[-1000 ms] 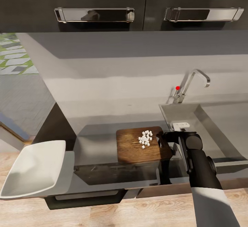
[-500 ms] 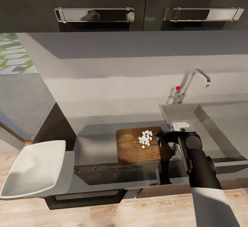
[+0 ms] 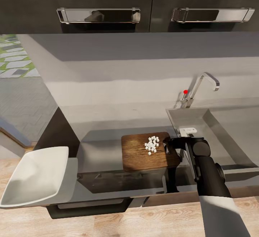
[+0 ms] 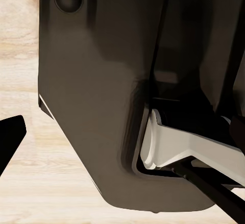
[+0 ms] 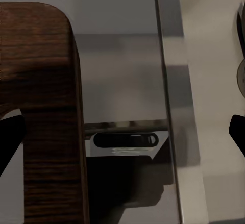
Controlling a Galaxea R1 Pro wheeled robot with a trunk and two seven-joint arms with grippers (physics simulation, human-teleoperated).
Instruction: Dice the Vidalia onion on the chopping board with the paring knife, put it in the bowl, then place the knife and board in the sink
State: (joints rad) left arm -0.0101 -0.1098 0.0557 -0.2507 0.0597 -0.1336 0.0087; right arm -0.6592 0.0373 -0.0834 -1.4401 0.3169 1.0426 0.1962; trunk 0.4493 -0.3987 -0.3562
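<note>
The brown chopping board (image 3: 138, 154) lies on the grey countertop (image 3: 104, 122) just left of the sink (image 3: 216, 129). A small heap of white diced onion (image 3: 151, 145) rests on the board's far right part. My right gripper (image 3: 168, 147) hovers at the board's right end, open, fingers spread wide. In the right wrist view the board's rounded end (image 5: 46, 96) reaches in beside one fingertip (image 5: 10, 140), nothing clamped. The white square bowl (image 3: 34, 177) sits at the lower left, on the countertop's left end. The paring knife is out of view. My left gripper (image 4: 122, 137) points at the floor, open.
A chrome tap (image 3: 201, 86) with a red knob (image 3: 185, 91) stands behind the sink. The small white thing over the sink's left side is part of my right gripper's wrist. Dark wall cabinets (image 3: 144, 3) hang above. Wooden floor (image 3: 144, 222) lies below the counter front.
</note>
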